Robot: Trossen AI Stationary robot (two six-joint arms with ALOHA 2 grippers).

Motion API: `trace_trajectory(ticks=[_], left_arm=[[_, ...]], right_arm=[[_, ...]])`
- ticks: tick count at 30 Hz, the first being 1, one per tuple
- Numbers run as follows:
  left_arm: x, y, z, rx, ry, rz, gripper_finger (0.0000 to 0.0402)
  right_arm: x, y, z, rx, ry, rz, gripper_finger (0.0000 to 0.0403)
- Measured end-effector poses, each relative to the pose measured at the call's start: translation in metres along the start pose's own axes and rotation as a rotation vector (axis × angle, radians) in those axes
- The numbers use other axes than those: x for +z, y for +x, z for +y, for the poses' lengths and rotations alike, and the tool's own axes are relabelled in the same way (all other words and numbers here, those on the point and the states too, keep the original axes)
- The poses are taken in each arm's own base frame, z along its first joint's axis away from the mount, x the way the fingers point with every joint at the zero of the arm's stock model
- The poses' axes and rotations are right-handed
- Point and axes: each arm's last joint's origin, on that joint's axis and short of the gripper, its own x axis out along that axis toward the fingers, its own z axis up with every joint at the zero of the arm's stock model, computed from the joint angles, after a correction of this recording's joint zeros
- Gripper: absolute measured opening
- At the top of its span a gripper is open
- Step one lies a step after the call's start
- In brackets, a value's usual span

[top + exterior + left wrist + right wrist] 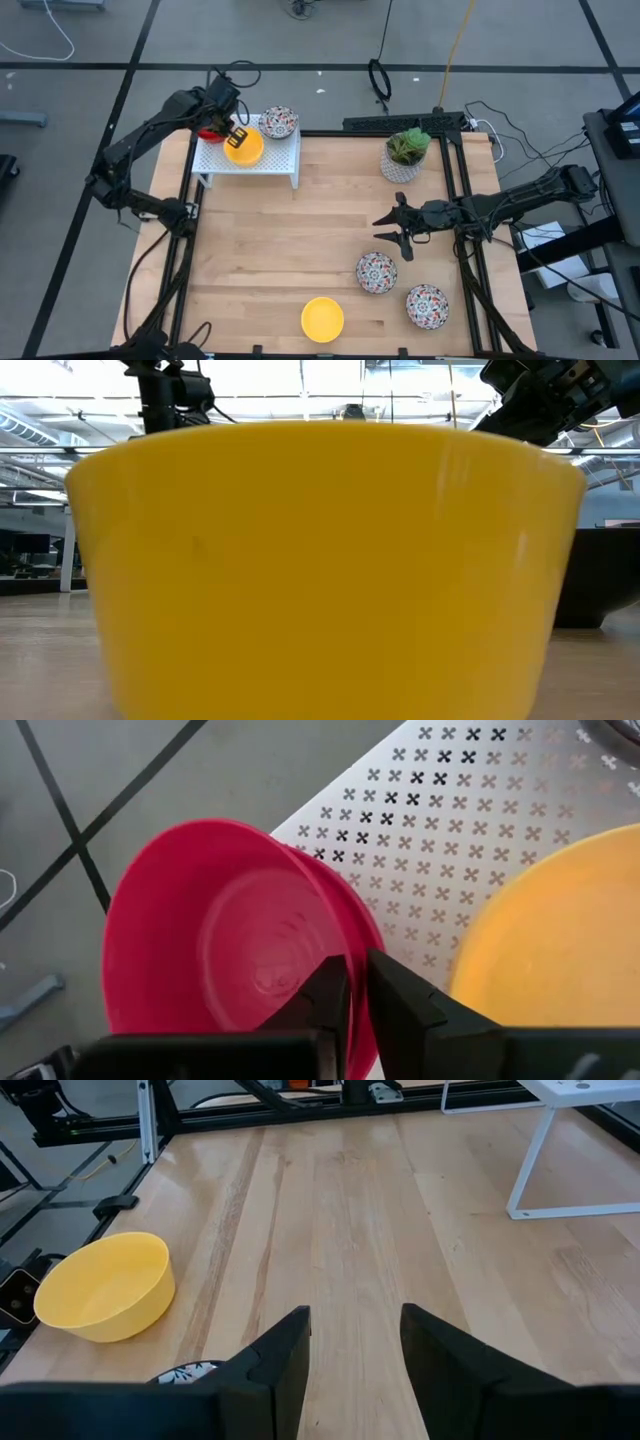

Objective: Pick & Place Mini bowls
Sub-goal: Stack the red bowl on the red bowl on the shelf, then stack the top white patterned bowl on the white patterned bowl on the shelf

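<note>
I'm seeing left gripper [355, 995] fingers clamping one red bowl [230, 935] (rim) | right gripper [392, 228] fingers gaping | counting two yellow bowls [322, 318], three speckled bowls [376, 271]

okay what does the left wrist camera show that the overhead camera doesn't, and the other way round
Only the left wrist view shows the left gripper pinching the rim of the red bowl, tilted at the rack's edge.

Only the high view shows the right gripper open above the table, two speckled bowls near it, a third on the rack, a yellow bowl at the front, and the plant pot.

Both show the white perforated rack and the yellow bowl on it.
</note>
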Motion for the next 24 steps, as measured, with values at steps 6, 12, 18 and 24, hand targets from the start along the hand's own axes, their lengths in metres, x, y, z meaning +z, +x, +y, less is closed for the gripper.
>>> trace_trajectory(ticks=[6, 12, 18, 24], left_arm=[[0.0, 0.0, 0.0, 0.001, -0.042, -0.001, 0.0057], [0.0, 0.0, 0.0, 0.003, -0.043, -0.003, 0.0119], [-0.004, -0.012, 0.002, 0.002, -0.005, -0.043, 0.017], [-0.013, -0.035, -0.002, -0.032, -0.014, -0.123, 0.0186]], right_arm=[[0.0, 0.0, 0.0, 0.0, 0.0, 0.0, 0.0144], [0.0, 0.0, 0.0, 0.0, 0.0, 0.0, 0.0144], [0.001, 0.0, 0.0, 0.007, -0.08, -0.014, 0.0144], [0.011, 0.001, 0.005, 0.116, -0.239, -0.113, 0.0144]])
